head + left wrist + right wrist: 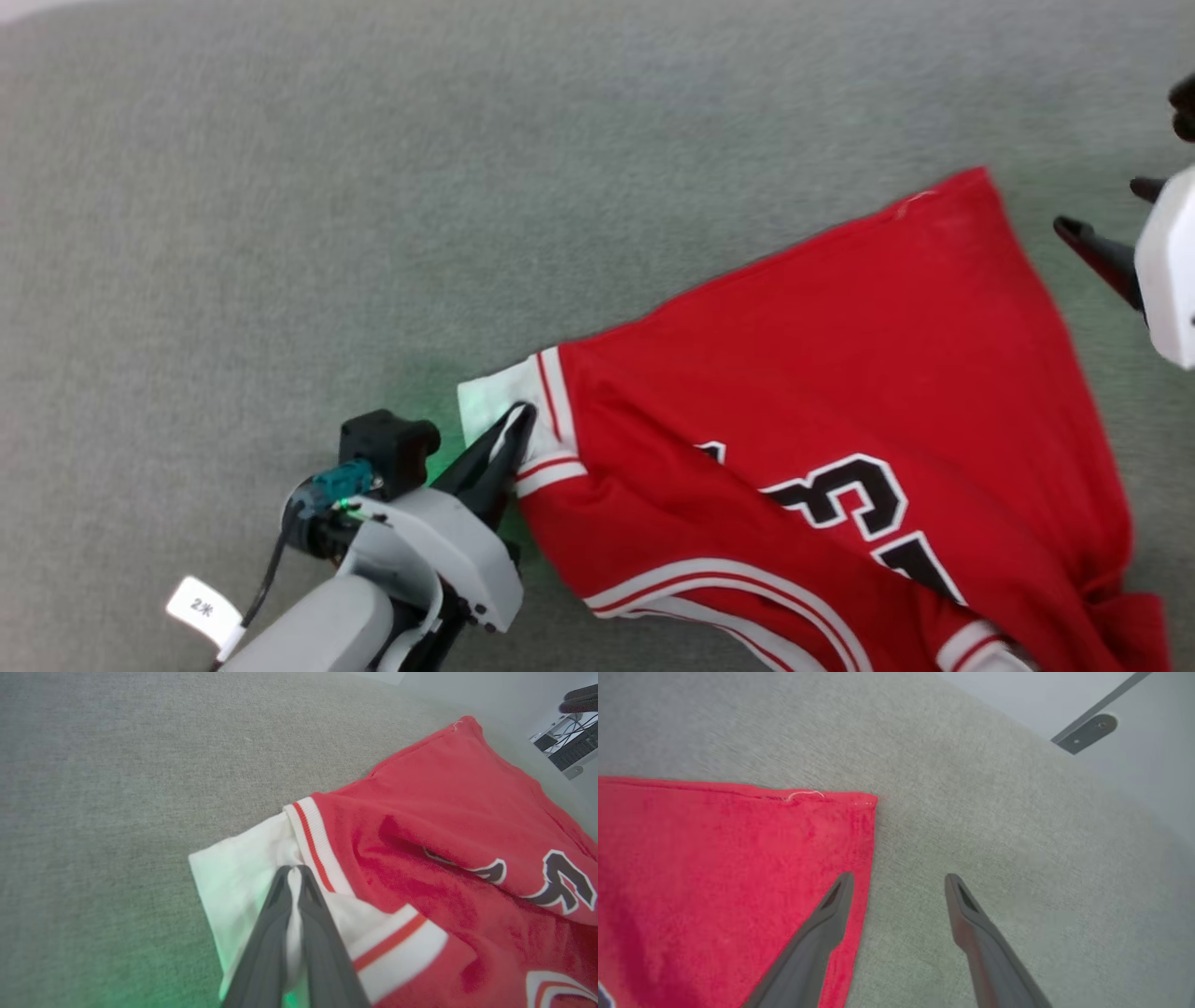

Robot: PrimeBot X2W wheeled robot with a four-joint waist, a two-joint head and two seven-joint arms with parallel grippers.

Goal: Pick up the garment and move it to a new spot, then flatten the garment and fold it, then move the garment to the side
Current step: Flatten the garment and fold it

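The grey felt surface (280, 187) carries the garment (840, 373), a red jersey lying rumpled with black numerals up, its hem corner nearest the surface's far edge; the left gripper (294, 870) is clamped on the white lining beside the striped armhole trim; the right gripper (899, 877) stands spread wide and empty at the hem corner, one finger over red cloth, the other over bare felt.
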